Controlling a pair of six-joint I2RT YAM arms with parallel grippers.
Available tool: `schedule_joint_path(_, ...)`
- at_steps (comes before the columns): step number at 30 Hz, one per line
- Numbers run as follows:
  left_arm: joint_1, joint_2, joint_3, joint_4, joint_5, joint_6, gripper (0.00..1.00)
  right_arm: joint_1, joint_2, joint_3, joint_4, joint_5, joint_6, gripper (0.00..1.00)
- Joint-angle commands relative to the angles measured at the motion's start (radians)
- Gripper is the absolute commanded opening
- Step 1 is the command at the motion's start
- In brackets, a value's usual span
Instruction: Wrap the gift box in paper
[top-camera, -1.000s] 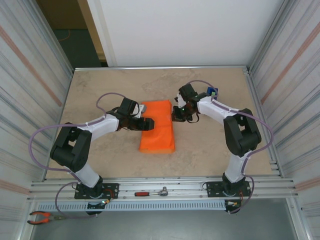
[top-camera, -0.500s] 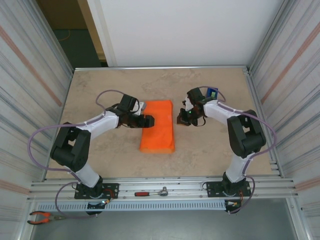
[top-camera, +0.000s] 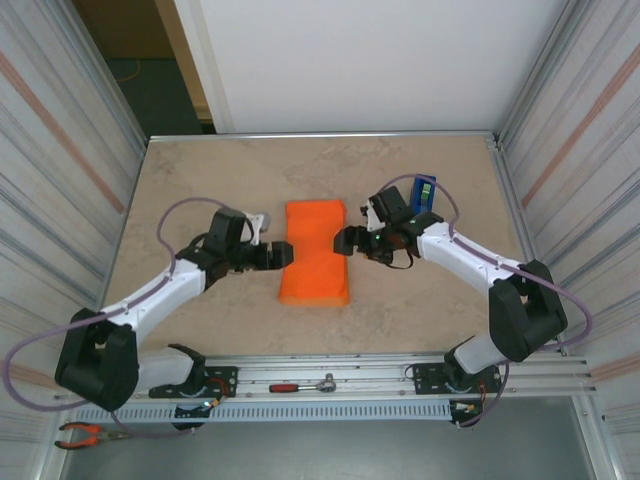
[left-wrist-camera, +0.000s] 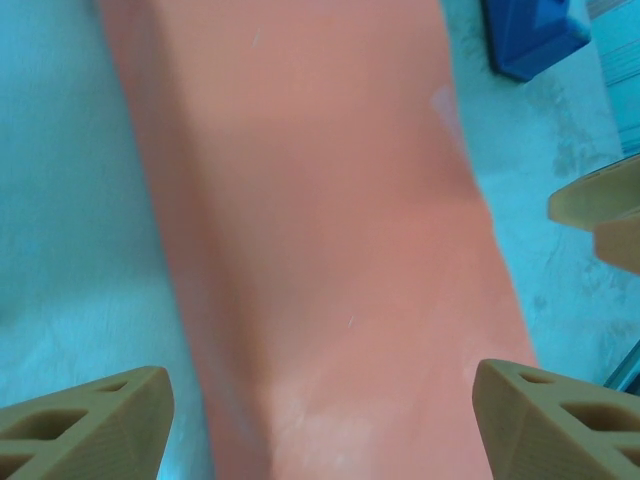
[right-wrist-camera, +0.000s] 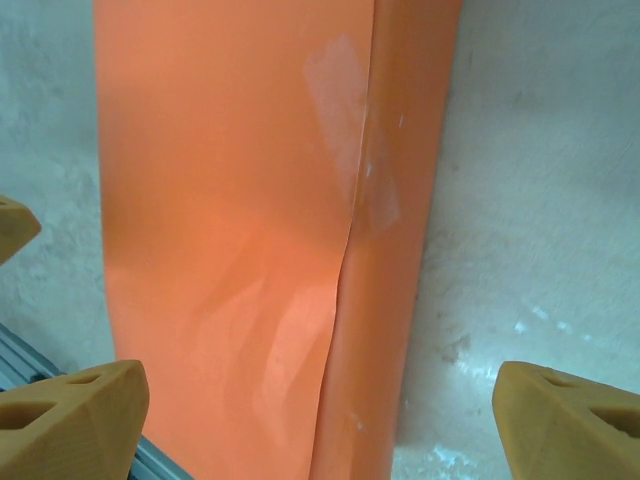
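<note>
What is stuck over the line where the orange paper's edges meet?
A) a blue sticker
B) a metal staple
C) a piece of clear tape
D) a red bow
C: in the right wrist view, a strip of clear tape lies across the seam of the orange paper.

The orange paper (left-wrist-camera: 320, 220) ran from top to bottom through the middle, smooth, with a shaded fold along its left side. The left gripper (left-wrist-camera: 325, 425) stood spread wide, one tan fingertip (left-wrist-camera: 90, 420) at each lower corner. A blue tape dispenser (left-wrist-camera: 530, 35) sat on the table (left-wrist-camera: 60, 200) at top right.
</note>
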Motion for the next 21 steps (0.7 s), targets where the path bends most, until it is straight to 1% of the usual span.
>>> schedule_joint_path(1, -0.034, -0.055, -0.062, 0.057, -0.031, -0.045, 0.79, 0.049, -0.03, -0.039, -0.016, 0.065, 0.043, 0.89)
schedule_joint_path(4, -0.082, -0.049, -0.096, 0.1, -0.055, -0.051, 0.8, 0.092, -0.019, -0.076, 0.006, 0.084, 0.065, 0.89)
schedule_joint_path(7, -0.121, 0.0, -0.102, 0.115, -0.1, -0.047, 0.8, 0.114, 0.014, -0.102, 0.032, 0.11, 0.081, 0.89)
schedule_joint_path(12, -0.153, 0.092, -0.135, 0.193, -0.181, -0.066, 0.79, 0.117, 0.088, -0.131, 0.09, 0.158, 0.101, 0.82)
schedule_joint_path(19, -0.225, 0.169, -0.144, 0.244, -0.338, -0.075, 0.78, 0.117, 0.16, -0.128, 0.118, 0.213, 0.091, 0.74)
schedule_joint_path(21, -0.251, 0.182, -0.145, 0.257, -0.405, -0.09, 0.77, 0.116, 0.167, -0.129, 0.122, 0.222, 0.091, 0.71)
